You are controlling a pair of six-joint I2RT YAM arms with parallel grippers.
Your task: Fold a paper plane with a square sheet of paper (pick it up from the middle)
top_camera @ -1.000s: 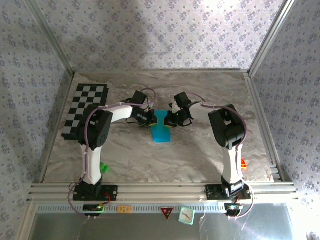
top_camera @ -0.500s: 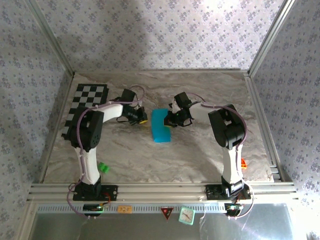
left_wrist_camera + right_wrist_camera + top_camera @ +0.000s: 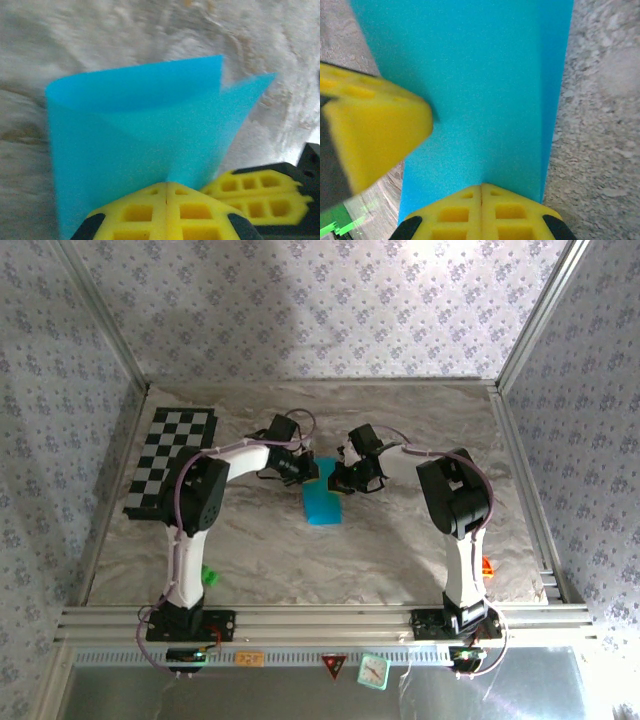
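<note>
Top external view: the paper (image 3: 322, 502) lies mid-frame, folded narrow. The left gripper (image 3: 305, 468), off to the left a moment ago, is back at its upper-left corner, jaws closed. The right gripper (image 3: 338, 480), closed too, stays at its upper-right edge. Probably pressing a crease.

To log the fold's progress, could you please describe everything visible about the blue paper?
The square sheet of paper is thin, plain cyan-blue and unmarked, folded into a narrow strip lying on the marbled table, with its layers gaping open at one end. The left gripper and right gripper, both shut, meet its far end with yellow fingertips; whether they pinch or only press it, I cannot tell.
</note>
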